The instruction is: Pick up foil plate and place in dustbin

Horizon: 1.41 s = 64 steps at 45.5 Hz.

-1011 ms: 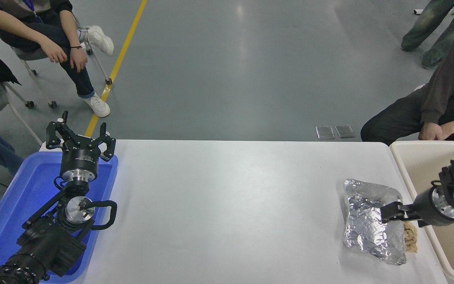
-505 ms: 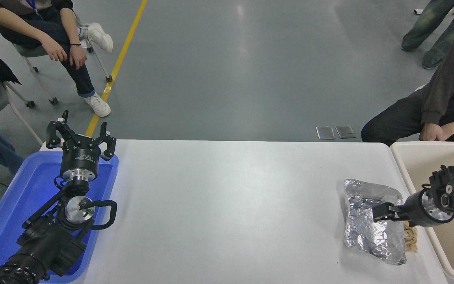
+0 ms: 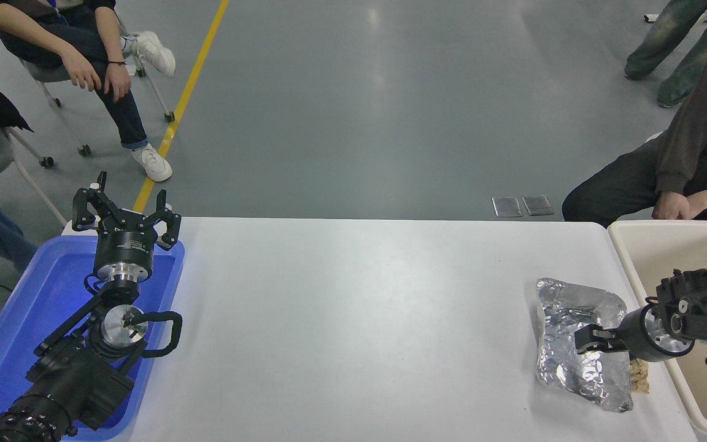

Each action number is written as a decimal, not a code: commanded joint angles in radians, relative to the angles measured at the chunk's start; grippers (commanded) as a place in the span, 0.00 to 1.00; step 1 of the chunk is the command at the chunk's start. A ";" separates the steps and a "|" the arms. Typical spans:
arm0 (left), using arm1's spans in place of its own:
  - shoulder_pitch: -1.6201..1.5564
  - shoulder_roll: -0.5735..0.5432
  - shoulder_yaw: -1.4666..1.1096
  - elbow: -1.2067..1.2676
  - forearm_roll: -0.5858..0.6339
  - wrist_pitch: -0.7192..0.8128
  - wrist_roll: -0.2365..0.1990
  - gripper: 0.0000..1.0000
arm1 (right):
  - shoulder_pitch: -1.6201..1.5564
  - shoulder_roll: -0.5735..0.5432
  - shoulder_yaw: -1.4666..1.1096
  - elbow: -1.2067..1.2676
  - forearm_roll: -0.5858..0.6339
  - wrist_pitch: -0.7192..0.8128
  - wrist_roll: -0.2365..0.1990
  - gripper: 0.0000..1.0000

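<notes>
The foil plate (image 3: 574,362), shiny, silver and wrinkled, lies on the white table (image 3: 353,319) near its right end. The cream-beige dustbin (image 3: 625,252) stands just right of the table, partly cut off by the picture's edge. My right arm reaches from over the dustbin to the left. Its gripper (image 3: 588,339) sits low over the middle of the foil plate, at or just above its surface. I cannot see whether it grips the foil. My left gripper (image 3: 126,212) is open and parked over the blue tray (image 3: 34,307) at the lower left.
A small tan wad (image 3: 639,371) lies between the foil plate's right edge and the dustbin. One person sits beyond the table's right far corner (image 3: 672,178), close to the dustbin. Others sit at the upper left (image 3: 65,49).
My right arm has moved down, bringing its gripper lower over the foil plate. The plate stays in place. The left arm has not moved.
</notes>
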 commanded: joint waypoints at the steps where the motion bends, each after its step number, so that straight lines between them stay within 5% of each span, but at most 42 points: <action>1: 0.000 0.000 0.000 -0.001 0.000 0.000 0.000 0.99 | -0.014 0.004 0.004 -0.015 0.000 -0.011 0.003 0.16; 3: 0.000 0.000 0.000 0.000 0.000 0.000 0.000 0.99 | -0.014 0.004 0.004 -0.015 -0.001 -0.011 0.004 0.00; 29: 0.000 0.000 0.000 -0.001 0.000 0.000 0.000 0.99 | 0.098 -0.069 -0.021 0.074 -0.001 -0.007 0.007 0.00; 41: 0.000 0.000 0.000 0.000 0.000 0.000 0.000 0.99 | 0.643 -0.204 -0.374 0.426 -0.003 0.051 0.009 0.00; 53: 0.000 0.000 0.000 -0.001 0.000 0.000 0.000 0.99 | 1.202 -0.134 -0.662 0.625 0.002 0.236 0.012 0.00; 64: 0.000 0.000 0.000 -0.001 0.002 0.000 0.000 0.99 | 1.350 -0.100 -0.717 0.628 0.002 0.335 0.009 0.00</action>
